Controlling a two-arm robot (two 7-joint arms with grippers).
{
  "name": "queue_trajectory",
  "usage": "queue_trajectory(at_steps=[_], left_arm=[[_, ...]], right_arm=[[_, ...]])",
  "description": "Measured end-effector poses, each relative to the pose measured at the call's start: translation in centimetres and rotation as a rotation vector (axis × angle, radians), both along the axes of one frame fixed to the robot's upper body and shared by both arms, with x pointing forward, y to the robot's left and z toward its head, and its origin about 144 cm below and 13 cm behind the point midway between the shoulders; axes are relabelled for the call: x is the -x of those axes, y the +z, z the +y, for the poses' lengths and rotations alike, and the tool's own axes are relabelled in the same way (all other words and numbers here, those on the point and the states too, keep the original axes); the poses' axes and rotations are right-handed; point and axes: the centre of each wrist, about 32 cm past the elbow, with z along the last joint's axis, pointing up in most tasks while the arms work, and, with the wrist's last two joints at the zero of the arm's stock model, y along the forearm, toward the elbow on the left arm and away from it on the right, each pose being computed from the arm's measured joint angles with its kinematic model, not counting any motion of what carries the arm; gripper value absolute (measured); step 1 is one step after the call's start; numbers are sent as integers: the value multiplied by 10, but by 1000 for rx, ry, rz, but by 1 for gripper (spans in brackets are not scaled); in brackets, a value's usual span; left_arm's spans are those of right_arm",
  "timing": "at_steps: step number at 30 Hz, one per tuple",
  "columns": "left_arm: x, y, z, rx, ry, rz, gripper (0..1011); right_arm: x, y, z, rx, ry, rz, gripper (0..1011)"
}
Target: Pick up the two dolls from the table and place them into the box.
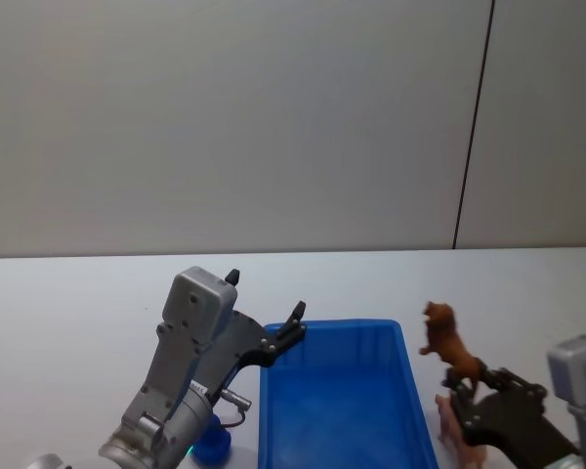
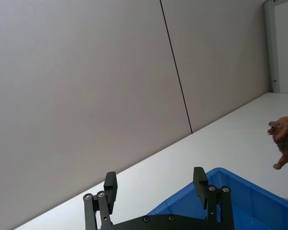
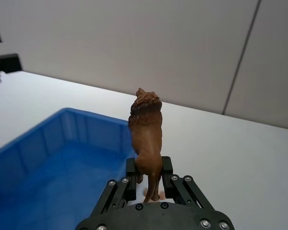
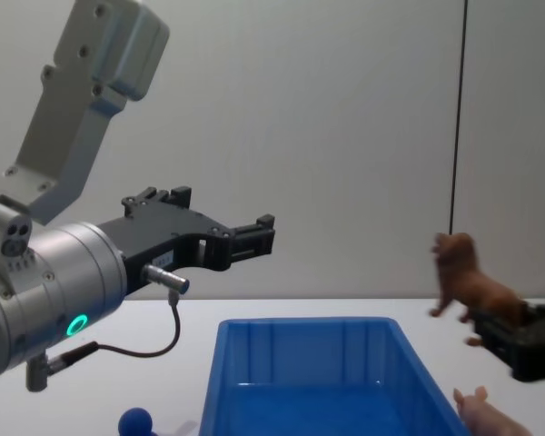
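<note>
**Brown doll held by its hind end, beside the box**

The brown doll point(image 3: 146, 129) looks like a small moulded figure: probably light and fairly stiff, with a ridged mane and thin legs. It is clear of the table point(image 1: 78, 293), just off the right wall of the box point(image 1: 410, 391), rearing head-up and not yet over the opening. The right gripper point(image 3: 149, 167) has its fingers closed on the hind legs and rump, so the whole trunk sticks out beyond the pads. I judge that a narrow hold. The weight is no trouble, but the figure could pivot on those legs if jolted. A grip across the trunk would be steadier.

The pink doll point(image 1: 449, 420) lies on the table just below and beside that gripper, partly hidden by it. Its skin seems smooth and rounded, so likely more slippery. The thick middle of its body looks the best place to take hold, not the snout or a leg.

The box is deep with ribbed walls, and what shows of its floor is bare, so it should take a short drop well.

The left gripper point(image 2: 154, 178) hangs above the far left corner of the box, fingers apart, holding nothing.
</note>
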Motion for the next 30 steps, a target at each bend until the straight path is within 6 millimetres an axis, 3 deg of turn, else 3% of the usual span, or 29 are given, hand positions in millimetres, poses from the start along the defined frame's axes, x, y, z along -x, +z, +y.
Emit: queue_trajectory(at_steps=[15, 30], left_arm=[[0, 0, 0, 0, 0, 0, 1001], [0, 0, 0, 0, 0, 0, 1001]], right_arm=[[-24, 5, 30, -28, 152, 53, 331], [-39, 5, 42, -30, 172, 76, 824]])
